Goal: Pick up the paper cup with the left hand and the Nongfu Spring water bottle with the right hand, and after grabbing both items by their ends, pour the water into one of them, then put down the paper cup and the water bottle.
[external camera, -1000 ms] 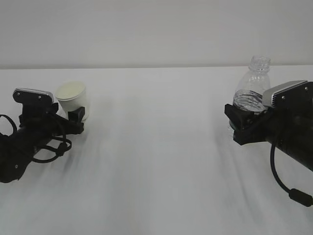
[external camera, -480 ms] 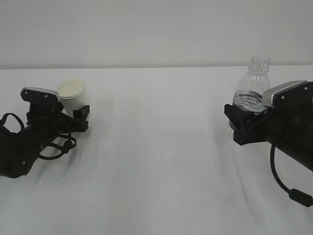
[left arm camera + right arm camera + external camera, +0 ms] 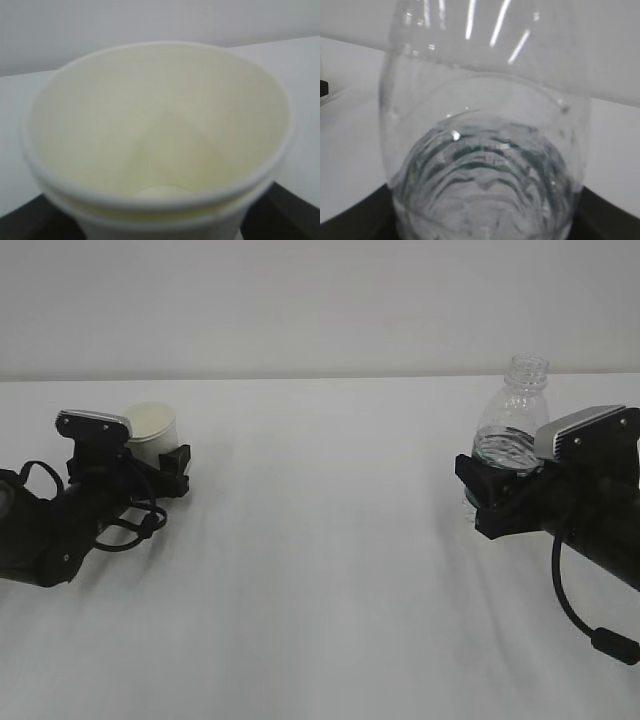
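The white paper cup [image 3: 152, 430] sits between the fingers of my left gripper [image 3: 157, 456], which is still open around its lower part at the left of the table. In the left wrist view the cup [image 3: 160, 125] fills the frame, its cream inside dry, with a dark fingertip [image 3: 287, 212] at each lower corner. The clear, capless Nongfu Spring water bottle [image 3: 514, 415] stands upright in my right gripper [image 3: 488, 488], which is shut on its lower body. Water [image 3: 485, 200] fills the bottle [image 3: 485, 100] partway, and green label lines show through it.
A white table [image 3: 320, 560] stretches between the two arms, with a plain pale wall [image 3: 320, 300] behind its far edge. A black cable [image 3: 580, 610] loops below the right arm. No other objects are in view.
My left gripper has moved right and slightly up, bringing its fingers further around the paper cup. The right gripper and bottle have shifted only a little to the left.
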You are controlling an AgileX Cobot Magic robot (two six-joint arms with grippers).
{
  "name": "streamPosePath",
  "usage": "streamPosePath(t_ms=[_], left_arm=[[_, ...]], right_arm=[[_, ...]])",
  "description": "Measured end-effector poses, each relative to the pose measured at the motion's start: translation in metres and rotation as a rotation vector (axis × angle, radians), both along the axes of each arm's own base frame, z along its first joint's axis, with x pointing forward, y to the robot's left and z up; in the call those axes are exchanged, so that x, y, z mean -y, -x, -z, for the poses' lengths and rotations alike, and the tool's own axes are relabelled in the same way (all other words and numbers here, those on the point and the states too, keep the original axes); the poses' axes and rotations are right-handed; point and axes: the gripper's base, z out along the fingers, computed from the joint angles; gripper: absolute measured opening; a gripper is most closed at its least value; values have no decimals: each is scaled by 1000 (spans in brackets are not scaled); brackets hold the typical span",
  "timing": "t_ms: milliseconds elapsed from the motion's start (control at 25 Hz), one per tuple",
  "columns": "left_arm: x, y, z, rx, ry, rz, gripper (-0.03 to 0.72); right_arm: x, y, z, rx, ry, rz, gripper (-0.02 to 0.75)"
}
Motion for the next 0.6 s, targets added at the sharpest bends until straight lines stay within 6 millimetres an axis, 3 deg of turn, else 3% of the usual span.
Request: streamPosePath(t_ms=[280, 600], left_arm=[[1, -4, 5, -14, -4, 0, 585], [2, -4, 5, -18, 2, 12, 505]], right_arm=[[0, 0, 0, 0, 1, -5, 473], [0, 0, 0, -1, -1, -4, 473]])
